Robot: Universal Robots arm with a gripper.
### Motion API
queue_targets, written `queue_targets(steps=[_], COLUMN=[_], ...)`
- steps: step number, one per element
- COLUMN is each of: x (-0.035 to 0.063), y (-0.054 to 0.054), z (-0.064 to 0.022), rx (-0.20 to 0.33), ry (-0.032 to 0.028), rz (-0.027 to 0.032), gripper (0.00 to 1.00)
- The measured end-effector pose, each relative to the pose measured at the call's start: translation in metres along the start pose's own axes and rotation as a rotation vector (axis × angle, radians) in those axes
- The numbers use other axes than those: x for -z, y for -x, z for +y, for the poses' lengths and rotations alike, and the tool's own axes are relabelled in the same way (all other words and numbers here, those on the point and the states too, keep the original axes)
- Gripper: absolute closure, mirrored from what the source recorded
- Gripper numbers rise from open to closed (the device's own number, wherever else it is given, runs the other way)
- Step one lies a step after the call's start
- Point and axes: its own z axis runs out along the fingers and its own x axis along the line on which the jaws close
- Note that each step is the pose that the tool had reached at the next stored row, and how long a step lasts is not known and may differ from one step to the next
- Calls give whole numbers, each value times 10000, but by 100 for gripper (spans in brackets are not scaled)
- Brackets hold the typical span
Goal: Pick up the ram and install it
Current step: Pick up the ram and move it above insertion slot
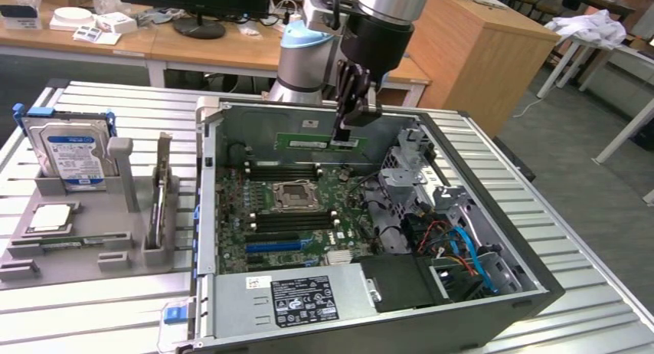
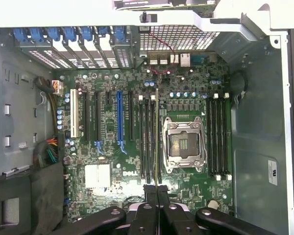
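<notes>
**Exterior view: green ram (image 1: 325, 143) clamped in gripper (image 1: 348, 130), over open case**

- Black two-finger gripper: fingers together on the long, thin green circuit-board ram, gripping its upper edge. The stick hangs level at the upper middle of the frame, inside the case opening and above the board.
- Grey metal computer case (image 1: 511, 293), lying on its side with the lid off, at centre frame. It holds the green motherboard (image 1: 260, 224), a silver processor socket (image 1: 291, 193), black memory slots (image 1: 286, 171), a labelled grey power supply (image 1: 296, 296) at lower centre, and red and blue cables (image 1: 460, 247) at lower right.
- Grey plastic parts holder (image 1: 112, 258), on the exterior view's left. A blue-labelled hard drive (image 1: 72, 151) stands upright in its rear slot, and a square silver processor chip (image 1: 51, 216) lies in a recess.
- Wrist view: the ram (image 2: 157, 137) is seen edge-on as a thin line running out from the closed gripper (image 2: 157, 196). It lies over the bank of black slots (image 2: 147, 142) beside the socket (image 2: 183, 142); I cannot tell which slot.
</notes>
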Motion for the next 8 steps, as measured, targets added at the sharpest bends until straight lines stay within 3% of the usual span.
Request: queue_targets(steps=[8], x=[-10], y=[30], z=[6], rx=[2], ry=[0], rz=[-2], gripper=[89])
